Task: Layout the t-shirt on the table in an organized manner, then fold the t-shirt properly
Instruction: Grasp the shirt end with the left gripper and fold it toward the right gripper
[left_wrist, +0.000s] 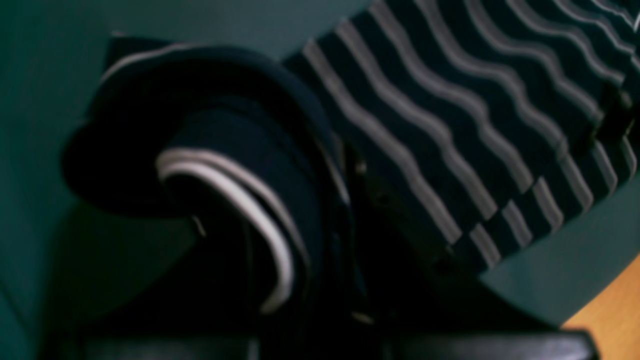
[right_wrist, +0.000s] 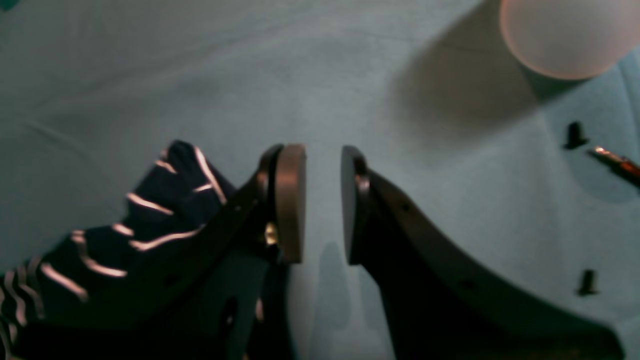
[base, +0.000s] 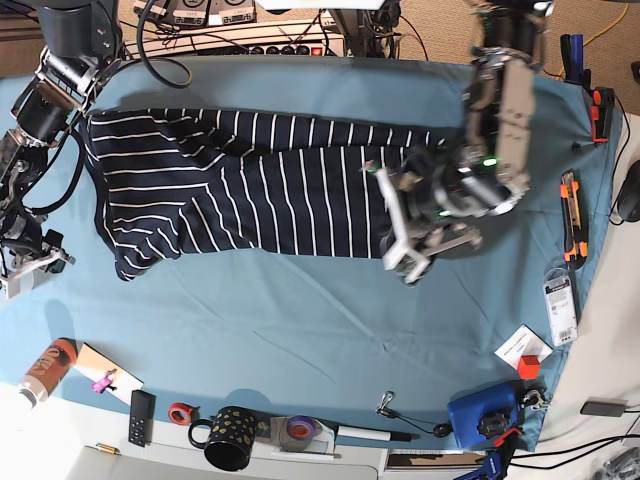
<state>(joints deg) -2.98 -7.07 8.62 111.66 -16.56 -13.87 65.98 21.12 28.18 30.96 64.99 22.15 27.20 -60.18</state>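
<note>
T-shirt (base: 250, 185) edge pinched in blurred left pincer (left_wrist: 345, 200), right pincer (right_wrist: 322, 205) parted, empty.

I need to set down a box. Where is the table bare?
The teal table lies bare between the t-shirt and the near-edge clutter. It is crowded along the near edge around the mug and by the right edge's cutter.

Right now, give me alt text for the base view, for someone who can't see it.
Overhead view of a navy striped t-shirt spread across the far half of a teal-covered table, with the left gripper at its right end, apparently pinching the fabric. The right gripper sits off the shirt at the table's left edge; a mug, tape rolls and tools line the near edge.
</note>
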